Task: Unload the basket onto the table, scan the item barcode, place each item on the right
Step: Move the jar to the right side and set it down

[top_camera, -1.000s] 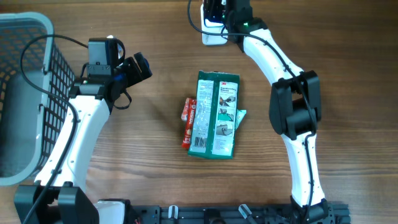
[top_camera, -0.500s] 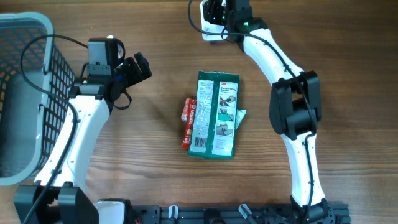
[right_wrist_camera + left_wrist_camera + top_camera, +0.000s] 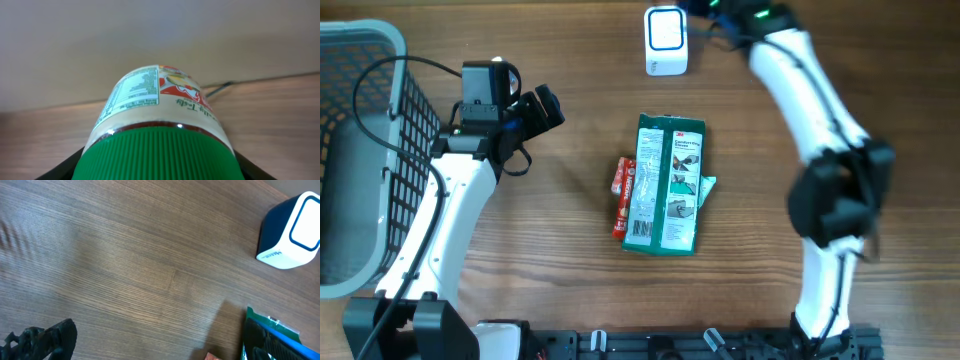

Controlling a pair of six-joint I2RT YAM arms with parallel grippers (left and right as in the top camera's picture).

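In the right wrist view my right gripper (image 3: 157, 167) is shut on a jar with a ribbed green lid (image 3: 157, 152) and a printed label (image 3: 137, 95). The jar is lifted above the wood and points at a pale wall. From overhead the jar does not show, and the right arm (image 3: 810, 90) reaches to the top edge, right of the white and blue scanner (image 3: 666, 40). The scanner (image 3: 292, 230) stands uncovered on the table. My left gripper (image 3: 538, 108) hangs open over bare wood, left of the scanner, its fingertips (image 3: 47, 340) wide apart.
A green flat package (image 3: 667, 185) lies mid-table with a red pack (image 3: 622, 195) against its left side. A grey mesh basket (image 3: 360, 150) stands at the left edge. A thin cable (image 3: 220, 89) runs along the back of the table.
The right arm has swung right, away from above the scanner, so the scanner now shows whole. The left arm has not moved.
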